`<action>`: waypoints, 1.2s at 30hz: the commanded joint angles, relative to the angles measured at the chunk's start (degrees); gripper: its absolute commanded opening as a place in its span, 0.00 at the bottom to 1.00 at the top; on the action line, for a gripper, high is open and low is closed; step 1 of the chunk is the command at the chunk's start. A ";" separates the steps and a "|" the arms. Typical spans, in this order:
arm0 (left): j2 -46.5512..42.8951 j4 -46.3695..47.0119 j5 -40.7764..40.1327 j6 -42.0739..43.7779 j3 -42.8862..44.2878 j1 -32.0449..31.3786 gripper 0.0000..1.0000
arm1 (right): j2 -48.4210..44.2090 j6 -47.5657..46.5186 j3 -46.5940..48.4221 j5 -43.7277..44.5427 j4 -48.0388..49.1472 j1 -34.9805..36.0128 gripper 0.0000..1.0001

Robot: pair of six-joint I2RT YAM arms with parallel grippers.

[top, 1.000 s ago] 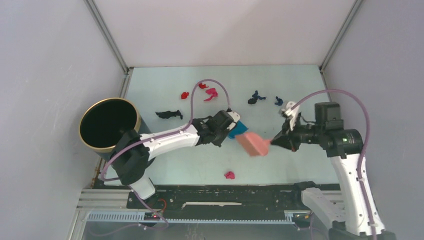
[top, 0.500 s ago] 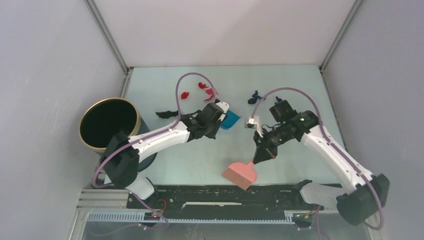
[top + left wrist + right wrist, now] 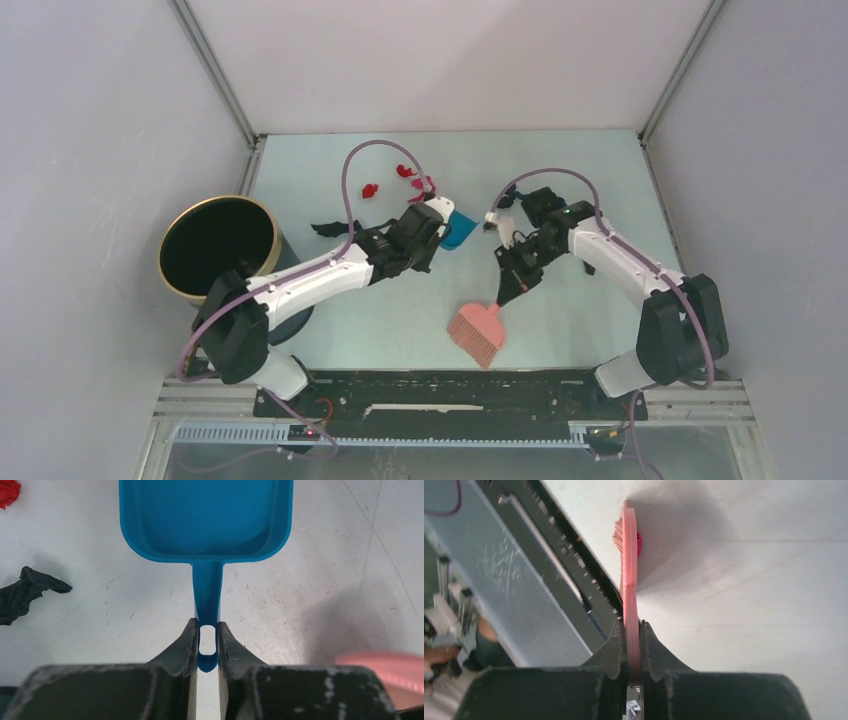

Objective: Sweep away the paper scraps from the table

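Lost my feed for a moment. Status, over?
Left gripper shut on blue dustpan handle. Right gripper shut on pink hand brush, bristles at magenta scrap. Red scraps, black scrap unswept. Nothing blocking.

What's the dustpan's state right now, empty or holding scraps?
Empty where visible: the dustpan shows bare blue floor, nothing lying on it; its front lip is out of frame.

Small crumpled paper scraps (image 3: 405,171) lie scattered on the pale mint-green surface (image 3: 560,160). Two red bits (image 3: 369,188) and a magenta bit (image 3: 426,184) sit toward the far side, and a black strip (image 3: 330,228) lies nearer, left of them.
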 commanded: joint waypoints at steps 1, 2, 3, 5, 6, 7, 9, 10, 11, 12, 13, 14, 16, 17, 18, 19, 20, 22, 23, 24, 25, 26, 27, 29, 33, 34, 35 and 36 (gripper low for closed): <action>-2.89 1.26 -1.04 -1.56 0.30 0.17 0.00 | -1.67 3.30 4.06 7.75 4.95 -7.57 0.00; -2.97 1.22 -0.67 -1.63 0.44 0.16 0.00 | -1.70 3.03 4.69 8.81 4.55 -9.49 0.00; -3.05 1.22 -0.28 -1.66 0.50 0.13 0.00 | -1.75 2.40 5.06 9.57 4.07 -11.39 0.00; -3.03 1.29 0.36 -1.73 0.50 0.21 0.00 | -2.15 1.49 5.54 11.21 3.70 -14.99 0.00; -2.93 1.31 0.65 -1.74 0.63 0.12 0.00 | -2.45 0.77 5.72 12.07 3.75 -16.55 0.00; -2.71 1.26 1.05 -1.74 0.72 0.07 0.00 | -2.91 0.14 5.90 12.23 3.80 -18.17 0.00; -2.38 1.22 2.02 -1.82 0.97 0.10 0.00 | -4.03 -0.99 6.44 10.82 3.37 -21.47 0.00; -2.22 1.10 2.68 -1.84 1.21 0.06 0.00 | -4.96 -1.17 6.63 9.97 3.08 -22.87 0.00; -1.93 0.96 3.25 -1.77 1.35 -0.03 0.00 | -5.92 -1.56 6.79 8.93 2.62 -23.97 0.00; -1.74 0.87 3.60 -1.53 1.56 -0.21 0.00 | -7.04 -2.10 7.07 7.52 1.83 -25.57 0.00; -1.49 0.72 3.78 -1.11 1.75 -0.41 0.00 | -8.24 -2.71 7.29 6.41 0.90 -26.95 0.00; -1.30 0.51 3.69 -0.78 1.94 -0.65 0.00 | -9.35 -3.21 7.52 5.59 -0.09 -28.02 0.00; -0.77 -0.28 3.69 -0.24 2.41 -1.31 0.00 | -11.85 -4.22 7.71 3.66 -1.86 -30.31 0.00; -0.63 -0.76 3.64 0.00 2.77 -1.82 0.00 | -13.10 -4.58 7.83 2.81 -2.65 -31.38 0.00; -0.53 -1.18 3.56 0.33 3.05 -2.33 0.00 | -14.30 -4.89 7.87 2.14 -3.58 -32.39 0.00; -0.59 -1.48 3.32 0.55 3.21 -3.00 0.00 | -15.33 -5.18 7.90 1.50 -4.53 -33.29 0.00; -0.65 -1.61 3.13 0.88 3.27 -3.51 0.00 | -16.39 -5.57 7.91 0.81 -5.44 -34.17 0.00; -0.63 -2.12 2.74 1.36 3.58 -4.45 0.00 | -18.26 -6.45 7.91 0.13 -7.45 -35.40 0.00; -0.67 -2.75 2.65 1.56 3.96 -4.66 0.00 | -19.55 -7.18 7.90 0.28 -8.30 -35.93 0.00; -0.54 -3.44 2.58 1.74 4.38 -4.74 0.00 | -20.13 -7.87 7.90 0.57 -9.27 -36.44 0.00; -0.46 -4.23 2.56 2.07 5.28 -4.73 0.00 | -21.36 -8.41 7.95 1.06 -9.99 -37.43 0.00; -0.51 -4.88 2.60 2.40 5.74 -4.73 0.00 | -22.19 -8.99 7.91 1.57 -10.75 -38.00 0.00; -0.63 -5.39 3.09 2.88 6.19 -4.72 0.00 | -22.78 -9.43 7.76 2.06 -11.07 -38.98 0.00; -1.41 -5.54 4.71 4.01 6.40 -4.71 0.00 | -23.70 -10.48 7.79 2.99 -11.98 -41.38 0.00; -2.37 -5.08 8.64 5.14 6.21 -5.82 0.00 | -24.40 -11.89 7.71 4.84 -12.37 -45.04 0.00; -2.37 -5.04 9.89 5.79 6.21 -6.56 0.00 | -24.45 -12.22 7.73 5.02 -12.59 -45.95 0.00; -2.45 -4.98 10.93 6.50 6.21 -7.32 0.00 | -24.45 -12.50 7.79 5.30 -12.60 -46.78 0.00; -2.50 -4.94 11.80 6.96 6.21 -8.28 0.00 | -24.50 -12.74 7.74 5.35 -12.68 -47.75 0.00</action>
